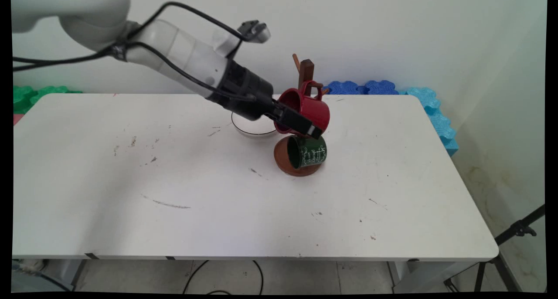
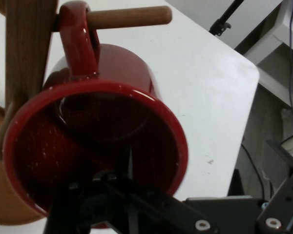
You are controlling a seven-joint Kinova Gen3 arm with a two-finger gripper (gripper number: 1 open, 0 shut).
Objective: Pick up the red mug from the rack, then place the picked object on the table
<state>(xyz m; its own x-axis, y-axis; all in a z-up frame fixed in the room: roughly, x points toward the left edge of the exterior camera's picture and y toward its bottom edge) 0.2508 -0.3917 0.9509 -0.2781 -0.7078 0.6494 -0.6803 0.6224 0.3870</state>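
Claw [image 1: 305, 127] pinching the wall of the red mug [image 1: 311, 109]: one finger inside the mouth, the other outside along the wall; in the hand view the claw [image 2: 129, 195] rises from the bottom edge with one finger [image 2: 107, 204] dark inside the red mug [image 2: 112, 78]; mug tilted on its side, mouth facing the arm, handle [image 2: 78, 39] looped over a wooden peg [image 2: 129, 17] of the mug stand [image 1: 306, 70]; stand's upright post [image 2: 27, 44] just beside the handle; below the red mug a green mug [image 1: 309, 153] with white lettering, also on its side, mouth toward the left, above the stand's round brown base [image 1: 283, 161]; cannot tell whether the green mug hangs from a peg or rests on the base; just left of the stand a clear shallow dish [image 1: 253, 129] partly behind the arm; all on the white surface [image 1: 174, 194], scuffed with dark marks; blue foam tiles [image 1: 379, 87] along the far right edge, green foam tiles [image 1: 35, 94] at the far left.
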